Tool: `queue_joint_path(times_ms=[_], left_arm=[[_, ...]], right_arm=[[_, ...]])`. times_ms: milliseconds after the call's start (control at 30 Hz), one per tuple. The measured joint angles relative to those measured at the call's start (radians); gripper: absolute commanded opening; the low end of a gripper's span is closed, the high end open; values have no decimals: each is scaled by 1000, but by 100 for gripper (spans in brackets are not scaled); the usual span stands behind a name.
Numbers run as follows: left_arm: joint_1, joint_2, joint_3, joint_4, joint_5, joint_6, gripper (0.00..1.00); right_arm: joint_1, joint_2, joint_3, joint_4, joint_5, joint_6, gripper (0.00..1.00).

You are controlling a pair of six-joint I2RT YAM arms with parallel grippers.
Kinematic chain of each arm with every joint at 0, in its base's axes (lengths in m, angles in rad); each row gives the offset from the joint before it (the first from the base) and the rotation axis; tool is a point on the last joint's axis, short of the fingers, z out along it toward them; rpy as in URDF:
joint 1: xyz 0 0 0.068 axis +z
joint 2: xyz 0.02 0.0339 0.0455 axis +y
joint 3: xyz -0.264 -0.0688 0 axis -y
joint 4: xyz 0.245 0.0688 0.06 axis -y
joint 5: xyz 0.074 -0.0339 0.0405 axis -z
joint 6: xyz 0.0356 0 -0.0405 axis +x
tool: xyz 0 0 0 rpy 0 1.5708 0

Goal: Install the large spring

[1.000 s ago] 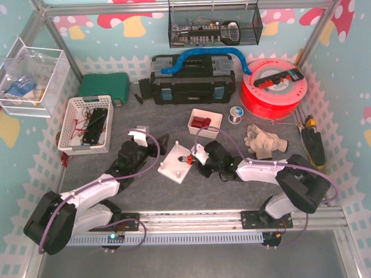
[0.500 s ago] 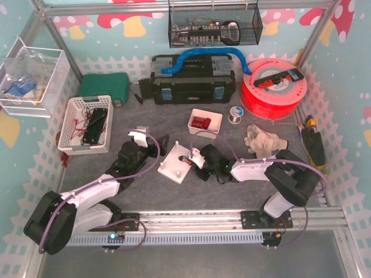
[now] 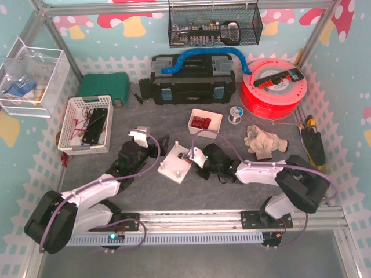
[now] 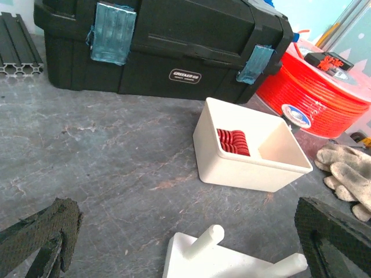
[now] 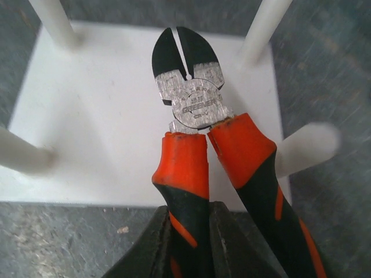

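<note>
On the worktop (image 3: 191, 200), the white peg plate (image 3: 174, 166) lies just ahead of the two arms and serves as the reference for every position below. The plate carries four upright white pegs, one near each corner.

**Right arm.** The right tool (image 5: 188, 227) is at the right edge of the peg plate. Its fingers are clamped on one orange-and-black handle of the side cutters (image 5: 194, 104). The second handle lies free beside the fingers. The cutter head reaches over the plate surface and points between the two far pegs. The blades are almost together, with a thin slit open at the tip. The wrist view does not show whether the head touches the plate.

**Left arm.** The left tool (image 4: 185, 220) sits at the left edge of the peg plate with its fingers fully apart. It holds nothing.

**Task part.** A white bin (image 4: 255, 153) stands on the worktop beyond the peg plate, apart from it. One compartment holds a row of red springs (image 4: 233, 142), which appear to be coiled parts. Which of them is the large one cannot be told. No spring sits on any peg.

**Surroundings.** A black toolbox (image 4: 156, 49) stands beyond the bin. A red filament spool (image 4: 316, 90) stands beyond and to the right of the plate. A pair of grey gloves (image 3: 264, 142) lies to the right of the plate.
</note>
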Motion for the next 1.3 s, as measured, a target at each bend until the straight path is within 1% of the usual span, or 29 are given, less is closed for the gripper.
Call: queue_joint_path(times_ms=[233, 333, 467, 600, 700, 767, 933, 1000, 1300], left_arm=[[0, 0, 0, 0, 4, 0, 99], [0, 0, 0, 4, 8, 0, 99], [0, -2, 0, 8, 8, 0, 99], [0, -3, 0, 8, 8, 0, 99], [0, -3, 0, 9, 11, 0, 99], [0, -3, 0, 10, 12, 0, 99], [0, -3, 0, 10, 18, 0, 99], [0, -3, 0, 10, 18, 0, 99], [0, -3, 0, 10, 18, 0, 99]], right_arm=[[0, -172, -15, 3, -8, -3, 0], [4, -236, -23, 1, 10, 23, 0], [5, -294, -24, -13, 90, 90, 0], [1, -331, -30, -42, 224, 195, 0], [-27, -338, -37, -79, 331, 301, 0], [-76, -338, -41, -116, 373, 375, 0], [-262, -312, -42, -213, 370, 572, 0], [-315, -291, -47, -240, 364, 633, 0], [-342, -227, -92, -355, 356, 880, 0]])
